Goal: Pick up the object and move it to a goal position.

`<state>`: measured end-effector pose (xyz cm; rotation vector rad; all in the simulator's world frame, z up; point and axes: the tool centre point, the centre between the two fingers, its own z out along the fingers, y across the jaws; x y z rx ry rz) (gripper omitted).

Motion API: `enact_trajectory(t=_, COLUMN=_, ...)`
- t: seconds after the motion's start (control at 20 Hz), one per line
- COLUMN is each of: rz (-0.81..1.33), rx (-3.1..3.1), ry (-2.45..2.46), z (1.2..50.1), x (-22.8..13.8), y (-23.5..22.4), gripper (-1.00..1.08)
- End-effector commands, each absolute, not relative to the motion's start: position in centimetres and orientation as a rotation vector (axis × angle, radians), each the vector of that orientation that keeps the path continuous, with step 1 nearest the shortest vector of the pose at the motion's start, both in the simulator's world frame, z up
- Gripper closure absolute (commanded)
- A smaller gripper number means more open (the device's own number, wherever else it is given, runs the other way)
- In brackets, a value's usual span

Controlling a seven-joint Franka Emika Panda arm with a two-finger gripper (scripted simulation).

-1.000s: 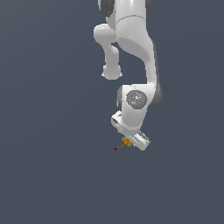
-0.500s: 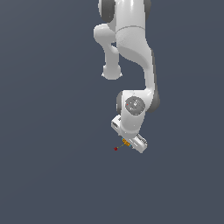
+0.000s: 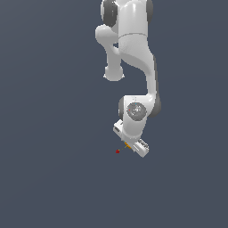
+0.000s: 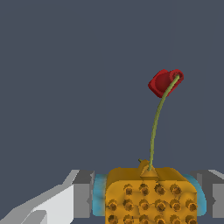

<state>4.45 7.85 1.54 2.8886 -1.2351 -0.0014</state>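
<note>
Orange speckled block (image 4: 151,197) sits clamped between your gripper's (image 4: 148,199) fingers (image 4: 83,194), teal edges touching both pads. Only your wrist view clearly shows its green stem and red tip (image 4: 165,82); your exterior view reduces it to a speck (image 3: 127,145) under the arm (image 3: 133,53).

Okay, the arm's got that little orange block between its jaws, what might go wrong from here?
1. In the wrist view the gripper meets the orange block only at its teal edges, so it may slip or twist during the move.
2. The thin stem with the red tip juts well past the jaws and might snag or swing.
</note>
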Motion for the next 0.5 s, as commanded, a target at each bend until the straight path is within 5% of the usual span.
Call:
enact_trajectory(t=0.0, rz=0.0, rx=2.889, ry=-1.236, z=1.52, x=4.48, y=7.82, gripper=1.08)
enact_trajectory(t=0.45, rz=0.0, rx=2.889, ry=-1.236, z=1.66, x=4.5, y=7.66, gripper=1.08)
